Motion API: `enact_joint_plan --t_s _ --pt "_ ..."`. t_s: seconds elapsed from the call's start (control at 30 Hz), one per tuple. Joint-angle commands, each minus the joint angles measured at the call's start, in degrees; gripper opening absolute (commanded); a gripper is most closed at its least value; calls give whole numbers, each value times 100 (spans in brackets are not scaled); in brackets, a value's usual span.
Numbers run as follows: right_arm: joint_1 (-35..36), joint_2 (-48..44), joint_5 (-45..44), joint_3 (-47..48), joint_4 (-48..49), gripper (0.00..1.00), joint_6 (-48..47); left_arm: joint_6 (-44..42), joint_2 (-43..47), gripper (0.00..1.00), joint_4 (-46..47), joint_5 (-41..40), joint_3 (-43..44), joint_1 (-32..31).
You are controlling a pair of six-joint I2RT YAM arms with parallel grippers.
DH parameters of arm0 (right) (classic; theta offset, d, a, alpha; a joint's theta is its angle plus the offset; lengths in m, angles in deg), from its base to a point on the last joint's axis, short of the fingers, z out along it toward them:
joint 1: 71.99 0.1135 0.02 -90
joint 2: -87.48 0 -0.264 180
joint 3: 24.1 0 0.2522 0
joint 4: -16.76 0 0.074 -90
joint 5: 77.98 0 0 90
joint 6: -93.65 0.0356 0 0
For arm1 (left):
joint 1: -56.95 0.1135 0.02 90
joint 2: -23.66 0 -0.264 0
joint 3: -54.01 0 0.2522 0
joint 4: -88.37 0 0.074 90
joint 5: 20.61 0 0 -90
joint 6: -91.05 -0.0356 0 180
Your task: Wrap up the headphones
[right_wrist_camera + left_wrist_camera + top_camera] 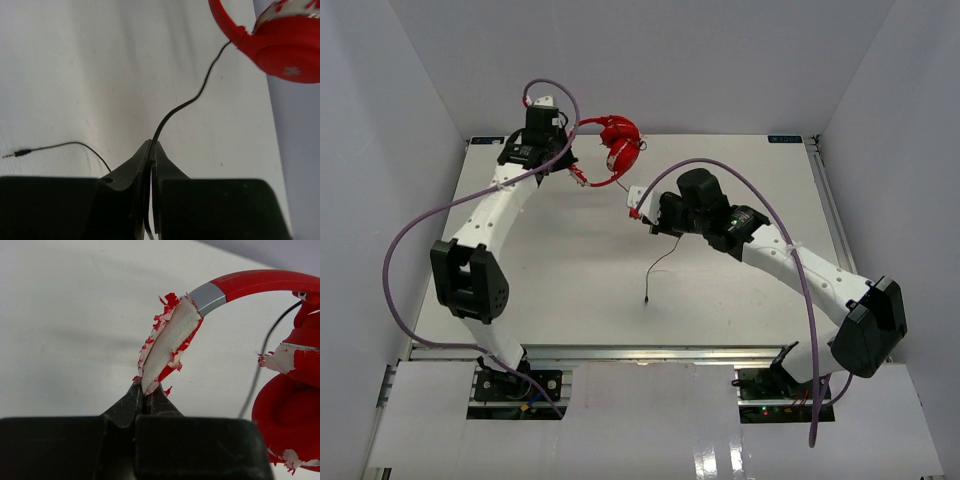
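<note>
Left gripper (146,391) is pinching the headphones (287,415) by a peeling pad (170,342), apparently anchoring them, while right gripper (151,146) is squeezing the cable (195,100) for winding.

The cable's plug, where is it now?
Top view: the plug lies on the table near its middle, on the near side of the right gripper, which pinches the cable.

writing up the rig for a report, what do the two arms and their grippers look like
Both the left arm and right arm have white links with bulky black joint housings. A thick purple cable loops loosely along each. The left gripper and right gripper have black bodies with dark, tapered fingers.
</note>
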Motion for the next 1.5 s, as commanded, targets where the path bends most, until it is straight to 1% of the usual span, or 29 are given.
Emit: enact_joint_plan --t_s 0.0,0.07,0.17,0.23,0.33,0.43,0.5,0.53,0.6,0.67,0.73,0.8,0.87,0.9,0.97,1.03,1.1,1.2,1.3,1.33,1.37,1.43,1.47 --pt "389 -262 -2325 503 -451 8 -1352 -739 -211 0 237 -527 46 -358" --pt "330 -127 -2513 715 -271 8 -1504 -926 -104 0 299 -499 -387 -532" --pt "261 151 -2404 1157 -217 8 -1440 -1180 243 0 779 -117 -1489 -877" --pt "248 306 -2371 1314 -175 8 -1346 -1248 442 0 997 84 -2027 -1026" --pt "121 424 -2283 1342 -53 8 -1213 -1152 778 0 1363 723 -2690 -1059" --pt "-105 382 -2138 1105 161 8 -1098 -1229 1303 0 1735 1647 -3238 -1065" --pt "-468 304 -1769 966 202 8 -847 -1339 1614 0 1967 2160 -3642 -1065" --pt "-611 278 -1425 929 193 8 -739 -1405 1822 0 2075 2311 -3759 -1065" --pt "-946 225 -565 823 177 9 -456 -1483 2171 0 2242 2701 -3957 -1065" --pt "-1322 196 466 676 159 11 -89 -1477 2398 0 2322 3292 -4056 -1065" --pt "-1545 231 1155 596 148 11 230 -1441 2552 0 2363 3763 -4033 -1068" --pt "-1618 287 1862 517 146 11 435 -1414 2640 0 2351 4361 -3953 -1074" --pt "-1633 358 2591 453 174 11 834 -1392 2676 0 2296 5032 -3789 -1074" --pt "-1651 412 2805 442 195 11 961 -1334 2703 0 2293 5185 -3744 -1074" --pt "-1700 491 3458 381 277 12 1356 -1203 2771 0 2326 5311 -3640 -1074" --pt "-1806 539 4104 190 453 14 1693 -1055 2849 0 2419 5215 -3499 -1074" --pt "-1955 563 4852 55 812 16 2014 -800 2908 0 2481 5090 -3317 -1074" --pt "-2059 576 5573 -167 1312 18 2703 -506 2875 0 2441 4939 -2890 -1074" --pt "-2039 573 6044 -456 2687 18 3711 -258 2772 0 2270 4553 -2263 -1074" --pt "-2037 581 6122 -639 3168 19 4545 -225 2721 0 2176 4453 -2073 -1074" --pt "-2022 618 6192 -718 3815 20 5158 -205 2629 0 2027 4388 -1795 -1079" --pt "-1983 696 6276 -866 5180 20 5932 -175 2394 0 1596 4203 -1102 -1083" --pt "-1936 773 6289 -891 5507 20 6218 -165 2327 0 1475 4164 -894 -1083"
